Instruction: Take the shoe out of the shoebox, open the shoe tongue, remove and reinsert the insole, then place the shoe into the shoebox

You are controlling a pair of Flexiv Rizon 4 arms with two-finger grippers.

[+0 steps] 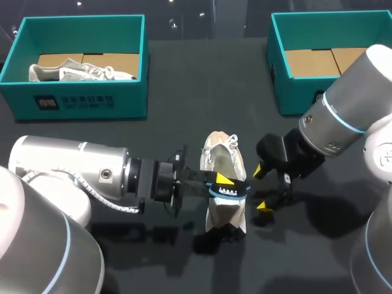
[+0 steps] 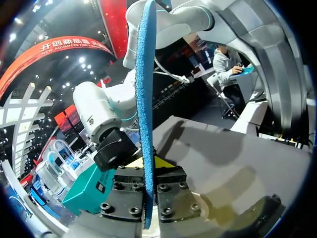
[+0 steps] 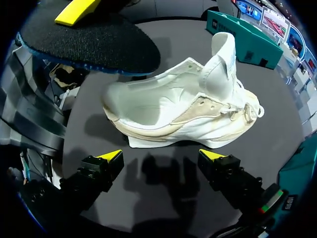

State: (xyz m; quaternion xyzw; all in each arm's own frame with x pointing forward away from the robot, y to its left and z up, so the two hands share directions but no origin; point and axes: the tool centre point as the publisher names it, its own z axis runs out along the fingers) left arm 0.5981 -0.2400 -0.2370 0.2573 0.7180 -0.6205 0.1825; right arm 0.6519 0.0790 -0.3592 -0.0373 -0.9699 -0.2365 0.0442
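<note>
A white and beige shoe (image 1: pixel 222 158) stands on the black table, its tongue (image 3: pixel 224 49) pulled upright. My left gripper (image 1: pixel 223 185) is shut on the dark, blue-edged insole (image 1: pixel 231 192), holding it just over the shoe's heel opening. From the left wrist the insole (image 2: pixel 145 99) shows edge-on, clamped between the two fingers of the left gripper (image 2: pixel 146 183). My right gripper (image 1: pixel 262 188) stands open beside the shoe's right flank, holding nothing. In the right wrist view the shoe (image 3: pixel 188 109) lies side-on ahead of the right gripper (image 3: pixel 161 157), with the insole (image 3: pixel 89 42) above its heel.
A teal shoebox (image 1: pixel 79 101) at the back left holds a second pale shoe (image 1: pixel 79 72). Another teal shoebox (image 1: pixel 288 86) at the back right shows only its cardboard floor. Bare tabletop lies between the boxes and in front of the shoe.
</note>
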